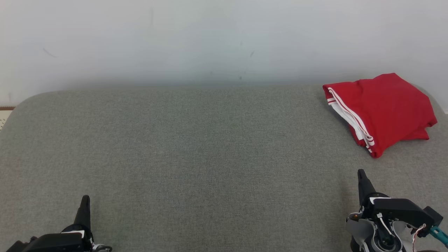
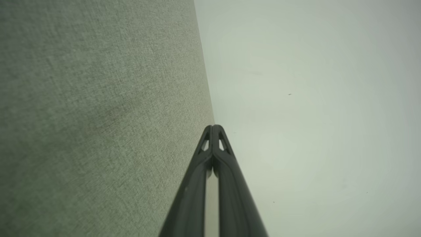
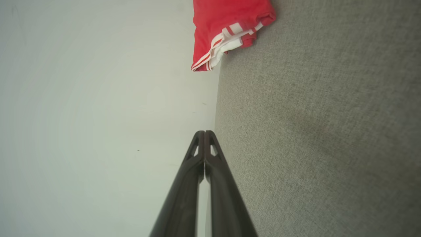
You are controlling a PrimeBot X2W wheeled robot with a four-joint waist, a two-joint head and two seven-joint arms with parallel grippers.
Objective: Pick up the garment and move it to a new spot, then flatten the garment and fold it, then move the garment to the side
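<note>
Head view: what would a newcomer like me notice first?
The red garment with white stripes, lying folded at the far right of the grey surface, by the wall. Then the two dark claws, left claw at the lower left and right claw at the lower right, both shut and empty.

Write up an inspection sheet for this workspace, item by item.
Surface: grey fabric surface, rounded corners.
Job's things: red garment with white stripes, folded, lying at the far right.
Clutter: nothing seen.
Grippers: left gripper shut, holding nothing; right gripper shut, holding nothing, short of the garment.
Cables: thin wires at the right wrist.
Surroundings: pale wall behind the surface.
</note>
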